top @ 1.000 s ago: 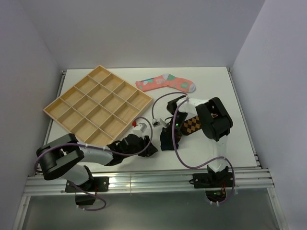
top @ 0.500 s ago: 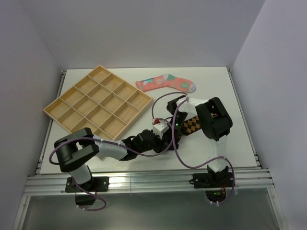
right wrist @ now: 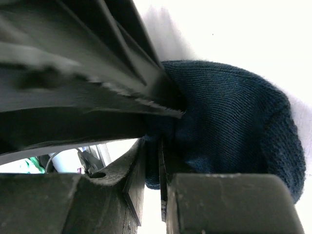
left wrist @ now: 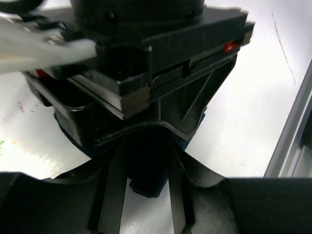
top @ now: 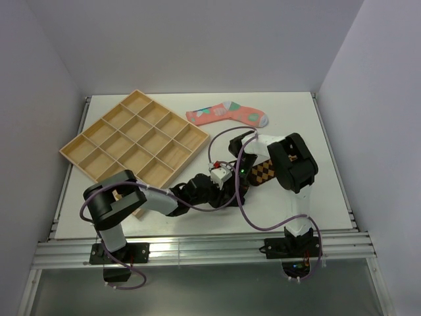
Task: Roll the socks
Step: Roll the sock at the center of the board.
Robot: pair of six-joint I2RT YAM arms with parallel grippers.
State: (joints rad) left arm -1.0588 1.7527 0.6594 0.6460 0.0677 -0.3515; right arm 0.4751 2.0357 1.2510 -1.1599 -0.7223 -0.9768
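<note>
A dark navy sock (right wrist: 229, 117) lies bunched on the white table, and my right gripper (right wrist: 152, 168) is shut on a thin fold at its edge. My left gripper (left wrist: 146, 161) stands open, its fingers (left wrist: 109, 195) on either side of the same navy sock (left wrist: 146, 184), with white table showing on each side of the sock's end. In the top view both grippers, the left gripper (top: 222, 192) and the right gripper (top: 235, 183), meet at mid-table and hide most of that sock. A brown-and-orange diamond sock (top: 263, 172) lies just right of them. The pink sock (top: 227, 114) lies flat at the back.
A wooden compartment tray (top: 135, 145) fills the back left of the table, and its near corner is close to my left arm. An aluminium rail (left wrist: 292, 141) runs along the near table edge. Purple cables loop around both arms.
My left arm has swung right from the near-left of the table until its gripper straddles the navy sock beside the right gripper. The right arm has stayed put.
</note>
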